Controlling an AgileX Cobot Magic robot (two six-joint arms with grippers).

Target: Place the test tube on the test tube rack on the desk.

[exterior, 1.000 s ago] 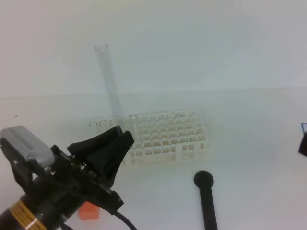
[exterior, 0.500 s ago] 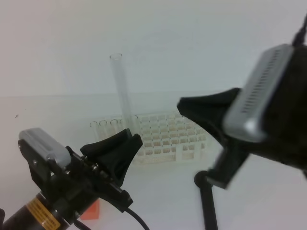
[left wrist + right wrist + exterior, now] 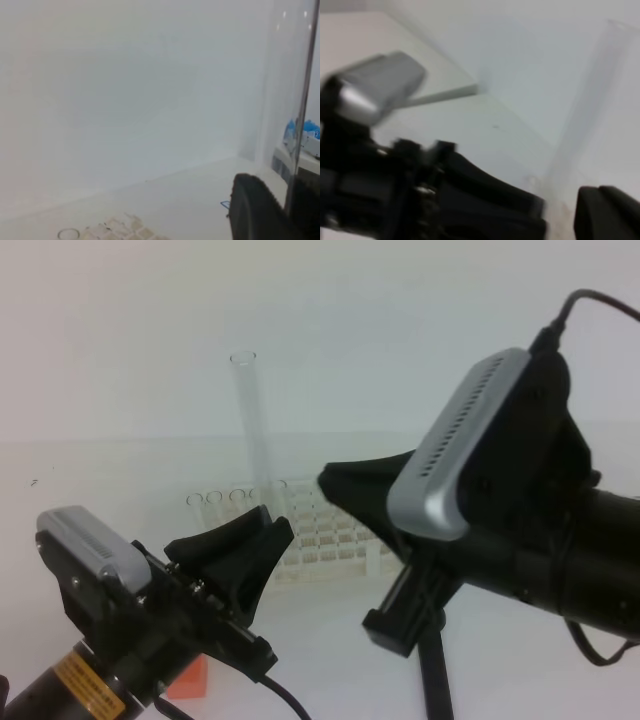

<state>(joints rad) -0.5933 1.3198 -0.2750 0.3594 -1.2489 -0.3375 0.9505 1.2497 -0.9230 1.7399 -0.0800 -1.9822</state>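
Note:
The test tube [image 3: 252,430] is a clear slender tube standing almost upright, open rim at the top. Its lower end sits in my left gripper [image 3: 268,530], which is shut on it at the lower left. In the left wrist view the test tube [image 3: 294,90] rises along the right edge beside a dark finger [image 3: 255,210]. The white test tube rack [image 3: 310,540] stands on the desk [image 3: 330,660] just behind the left gripper, its right part hidden. My right gripper [image 3: 332,480] reaches in from the right, shut and empty, with its tip right of the tube and above the rack.
A black round-ended stick [image 3: 435,685] lies on the desk under the right arm. An orange block [image 3: 190,680] sits by the left arm at the bottom edge. A white back wall rises behind the rack.
The right arm has swung in from the right and now covers much of the rack. The left gripper shifted slightly right with the tube, then held still.

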